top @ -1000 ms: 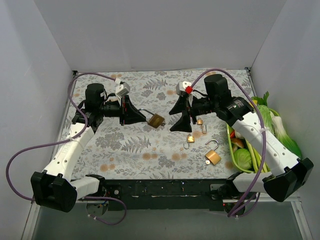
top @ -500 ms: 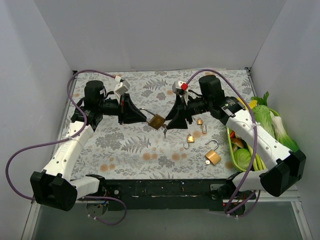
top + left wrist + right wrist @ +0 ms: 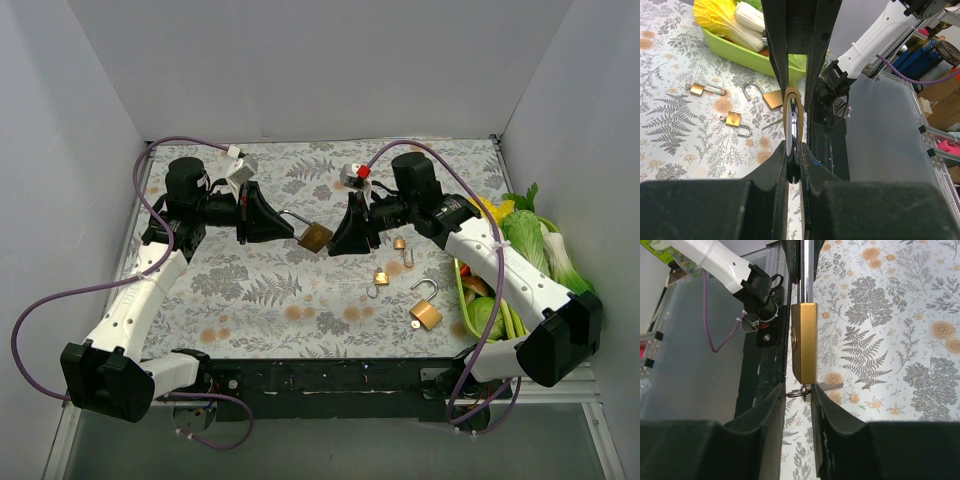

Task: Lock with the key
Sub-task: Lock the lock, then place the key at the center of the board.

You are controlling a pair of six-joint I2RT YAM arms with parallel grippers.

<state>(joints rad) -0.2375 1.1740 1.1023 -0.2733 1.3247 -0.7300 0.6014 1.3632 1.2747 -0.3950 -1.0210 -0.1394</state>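
Note:
My left gripper (image 3: 289, 225) is shut on the steel shackle (image 3: 792, 137) of a large brass padlock (image 3: 315, 237) and holds it above the table, body pointing to the right arm. The tiny silver key (image 3: 808, 389) with its wire ring (image 3: 796, 393) sticks out of the bottom of the padlock body (image 3: 804, 342). My right gripper (image 3: 334, 246) is at the padlock's bottom end, its fingers closed on the key and ring. In the top view the key is hidden by the right fingers.
Two small brass padlocks (image 3: 400, 243) (image 3: 380, 278) and a larger open one (image 3: 426, 313) lie on the flowered cloth to the right. A green basket (image 3: 462, 290) of vegetables stands at the right edge. Grey walls stand round the table.
My right gripper has moved left to the padlock's bottom and closed from wide open onto the key, which hung free half a second ago. The left gripper has held the padlock still.

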